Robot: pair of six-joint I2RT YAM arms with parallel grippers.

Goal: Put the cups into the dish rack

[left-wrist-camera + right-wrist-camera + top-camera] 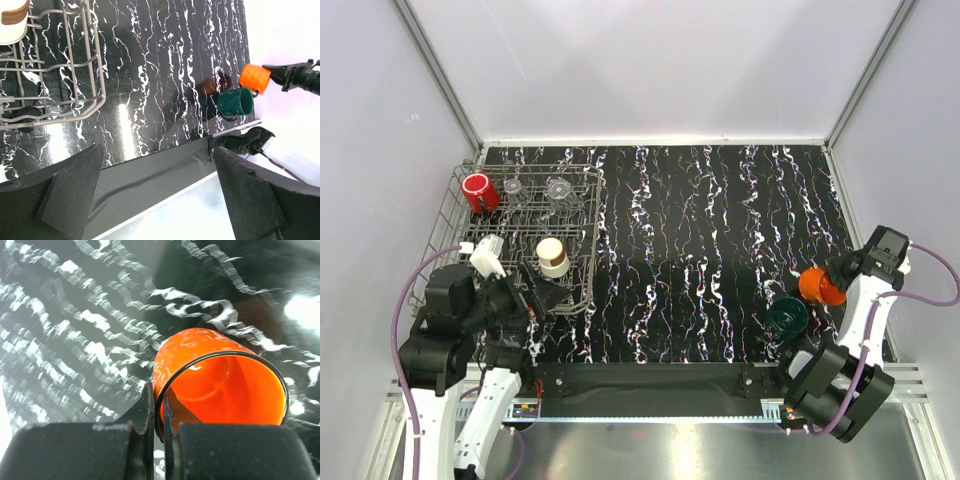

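The step in hand is moving the orange cup (pixel 200 365) to the dish rack (pixel 592 240). The right hand (pixel 156 407) pinches this cup by its rim. One finger sits inside the cup and the other sits outside, and the two are almost shut, with just the thin cup wall between them. The cup lies tipped on its side, and its open mouth faces back at the hand. It looks lifted a little off the bench (pixel 700 230), because a dim brown glow of it shows on the shiny top below.

The dark green cup (pixel 787 317) waits on the bench just beside the right hand, on the side nearer the arm's base. Nothing touches it.

The rack is well away from the right hand, across the bench on its left side. Four cups are in it: a red cup (pixel 477 192), two clear cups (pixel 515 187) (pixel 558 190) and a cream cup (pixel 552 256).

The left hand (pixel 156 150) is wide open and holds nothing. It hangs over the bench just beside the near corner of the rack, and the cream cup is close by on its rack side.

Next, the right hand likely needs to carry the orange cup all the way over to the rack, or pass it to the left hand. It should keep its tight pinch so the cup does not slip, and it must lift the cup above the wire wall.
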